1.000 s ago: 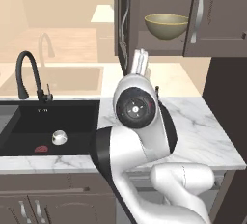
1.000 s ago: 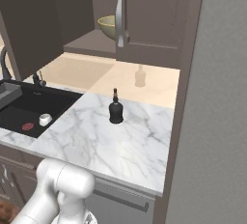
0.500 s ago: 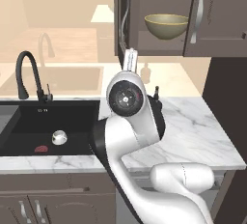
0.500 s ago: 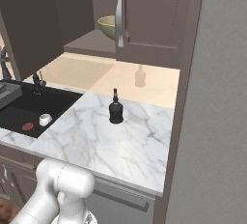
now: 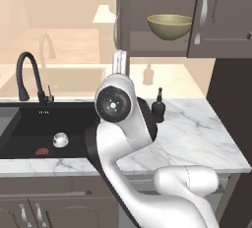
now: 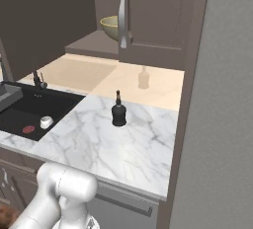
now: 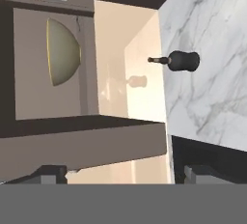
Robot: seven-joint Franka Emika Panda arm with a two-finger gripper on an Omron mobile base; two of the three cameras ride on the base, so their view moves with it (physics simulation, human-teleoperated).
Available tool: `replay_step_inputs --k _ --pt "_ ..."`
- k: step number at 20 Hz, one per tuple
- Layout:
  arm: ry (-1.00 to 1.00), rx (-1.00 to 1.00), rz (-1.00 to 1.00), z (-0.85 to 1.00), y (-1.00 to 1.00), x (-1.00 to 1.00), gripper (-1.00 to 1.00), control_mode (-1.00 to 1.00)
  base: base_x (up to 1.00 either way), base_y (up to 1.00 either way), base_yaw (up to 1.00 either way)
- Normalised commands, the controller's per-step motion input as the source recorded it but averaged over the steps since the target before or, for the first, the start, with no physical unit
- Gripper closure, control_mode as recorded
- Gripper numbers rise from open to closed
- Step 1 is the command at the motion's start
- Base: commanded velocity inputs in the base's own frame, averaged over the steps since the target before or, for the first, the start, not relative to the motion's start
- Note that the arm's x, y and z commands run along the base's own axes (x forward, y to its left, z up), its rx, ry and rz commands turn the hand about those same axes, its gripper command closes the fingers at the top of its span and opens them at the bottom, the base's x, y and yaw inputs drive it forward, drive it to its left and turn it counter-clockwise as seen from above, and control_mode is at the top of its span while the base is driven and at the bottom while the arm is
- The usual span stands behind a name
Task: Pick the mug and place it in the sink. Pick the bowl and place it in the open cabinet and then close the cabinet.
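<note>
Now the bowl (image 5: 170,26) sits inside the cabinet (image 5: 157,13) — claw (image 7: 125,174) spread, gripping nothing.

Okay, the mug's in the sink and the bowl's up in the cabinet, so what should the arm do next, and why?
Probably bring the open end effector up against the open cabinet door and start pushing it shut. The bowl already sits on the cabinet shelf, the mug lies in the sink, and nothing is held, so closing looks like the one step left.
</note>
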Motion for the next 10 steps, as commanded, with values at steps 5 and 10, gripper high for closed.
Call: replay_step_inputs --k 5,10 --pt "0.00 -0.04 0.00 -0.03 0.21 0.07 -1.00 -1.00 0.00 0.00 0.00" --pt "0.00 -0.04 0.00 -0.06 0.26 0.07 -1.00 -1.00 0.00 0.00 0.00"
